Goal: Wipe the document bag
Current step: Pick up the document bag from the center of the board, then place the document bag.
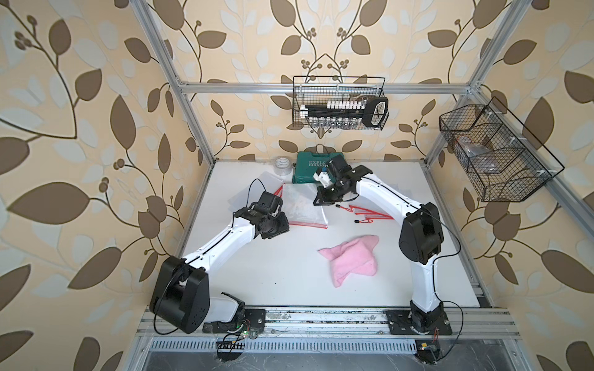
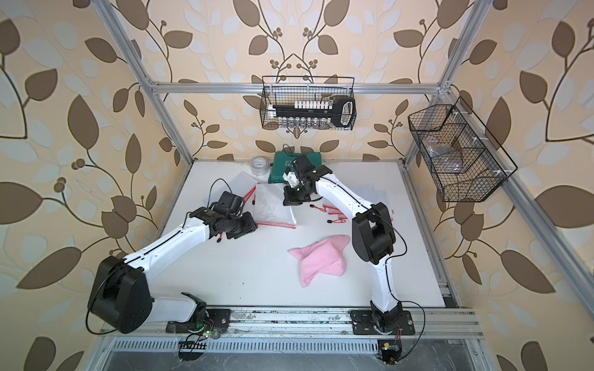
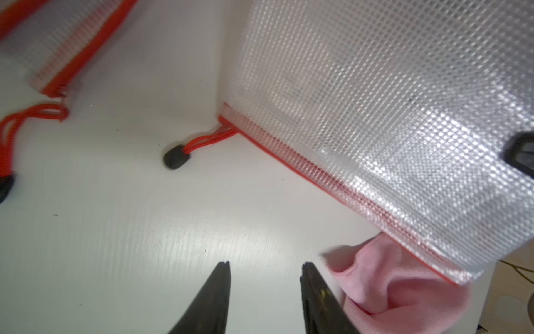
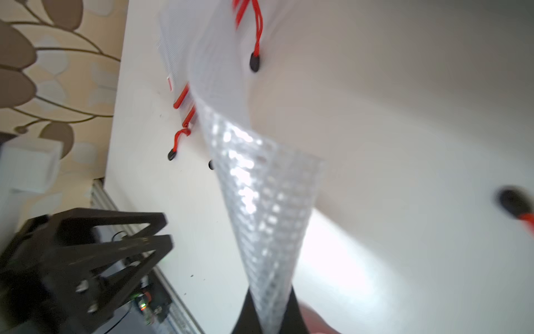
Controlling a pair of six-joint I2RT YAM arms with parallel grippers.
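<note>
Wiping done, I'd judge: my right fingers [image 4: 248,321] pinch shut on a corner of the document bag [image 1: 305,208], which hangs over the counter [image 1: 273,273] toward the back, corner seemingly raised (blurry). My left fingers [image 3: 216,295] hover part-open, empty. Still to do: the bag goes to the right-hand pile; the pink cloth [image 1: 352,258] lies apart, no longer needed for it.

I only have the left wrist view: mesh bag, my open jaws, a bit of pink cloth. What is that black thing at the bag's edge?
Observer: Most likely the right gripper. It is shut on a corner of the document bag, and that corner is lifted off the table.
Operator: Where does the rest of the cloth lie?
Observer: The pink cloth lies crumpled and loose, apart from the bag and nearer the front edge.
Operator: Anything behind the bag?
Observer: A green case and a tape roll by the back wall.
</note>
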